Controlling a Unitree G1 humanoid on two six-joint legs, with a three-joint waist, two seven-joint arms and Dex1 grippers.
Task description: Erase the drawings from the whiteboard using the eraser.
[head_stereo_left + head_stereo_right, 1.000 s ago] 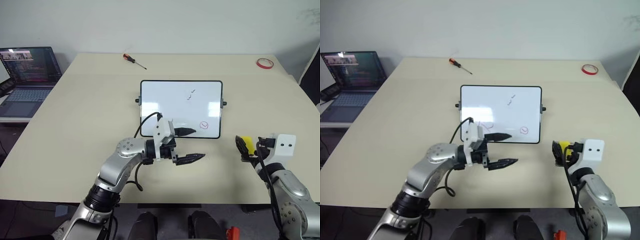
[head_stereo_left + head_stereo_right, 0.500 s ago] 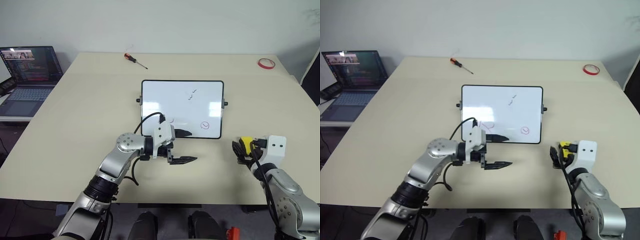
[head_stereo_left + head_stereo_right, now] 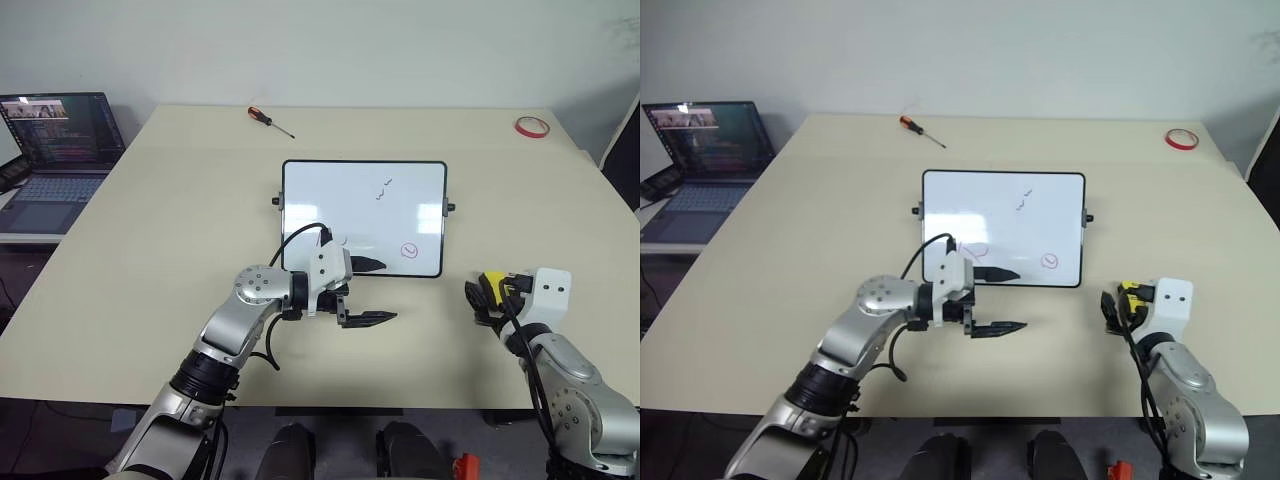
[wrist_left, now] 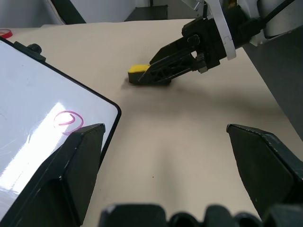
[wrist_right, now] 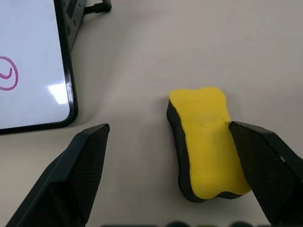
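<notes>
The whiteboard (image 3: pixel 330 200) stands at the middle of the table. It bears the drawings: a dark squiggle (image 3: pixel 383 190), a red scribble (image 3: pixel 341 240) and a red circled mark (image 3: pixel 408 250). My left gripper (image 3: pixel 374 292) is open and points right, one finger over the board's near edge and the other over the table. The yellow eraser (image 5: pixel 203 137) with a black underside lies on the table, to the right of the board's near corner. My right gripper (image 5: pixel 169 126) is open, its fingers low on either side of the eraser. The left wrist view also has the eraser (image 4: pixel 138 70).
An open laptop (image 3: pixel 55 150) sits off the table's left edge. A red-handled screwdriver (image 3: pixel 270 118) lies at the far middle and a red tape ring (image 3: pixel 531 126) at the far right corner. The beige table (image 3: pixel 180 220) runs bare left of the board.
My right gripper has sunk a little towards the table around the eraser. My left gripper has rolled slightly and sunk a little by the board's near edge.
</notes>
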